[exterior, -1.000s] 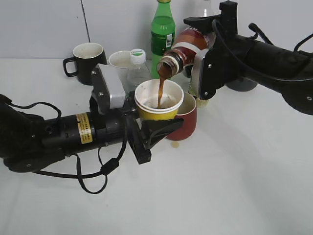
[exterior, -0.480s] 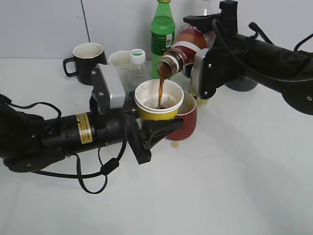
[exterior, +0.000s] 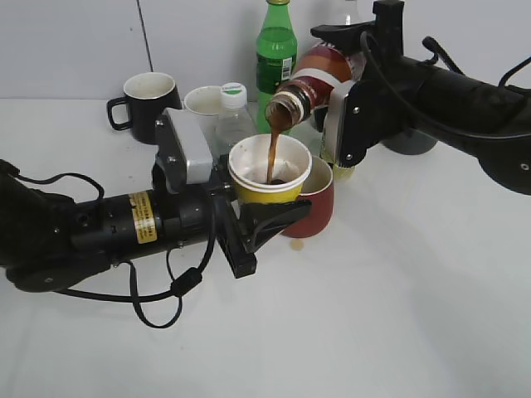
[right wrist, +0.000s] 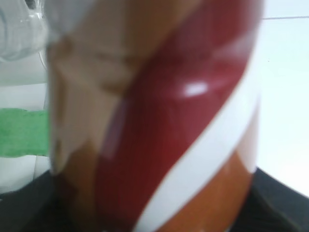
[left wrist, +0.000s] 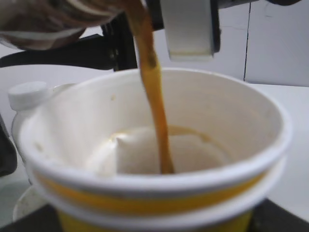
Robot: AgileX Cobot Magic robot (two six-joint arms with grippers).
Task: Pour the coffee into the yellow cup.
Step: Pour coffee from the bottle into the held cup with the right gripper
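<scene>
My left gripper [exterior: 259,217] is shut on the yellow cup [exterior: 267,192] and holds it above the table; the cup's white inside [left wrist: 159,145] fills the left wrist view. My right gripper [exterior: 353,99] is shut on the coffee bottle [exterior: 311,83], tilted mouth-down over the cup. Its brown-red label with a white swoosh [right wrist: 159,121] fills the right wrist view. A brown stream of coffee [exterior: 272,153] falls from the bottle mouth into the cup, also seen in the left wrist view [left wrist: 154,92]. A dark pool lies in the cup's bottom.
A red mug [exterior: 319,207] stands just behind the cup. A black mug [exterior: 149,104], a white mug [exterior: 202,100], a capped clear bottle [exterior: 235,112] and a green bottle [exterior: 275,54] stand at the back. A small brown spill [exterior: 297,245] lies on the white table.
The stream keeps falling and the dark pool in the cup has grown. Both arms hold still.
</scene>
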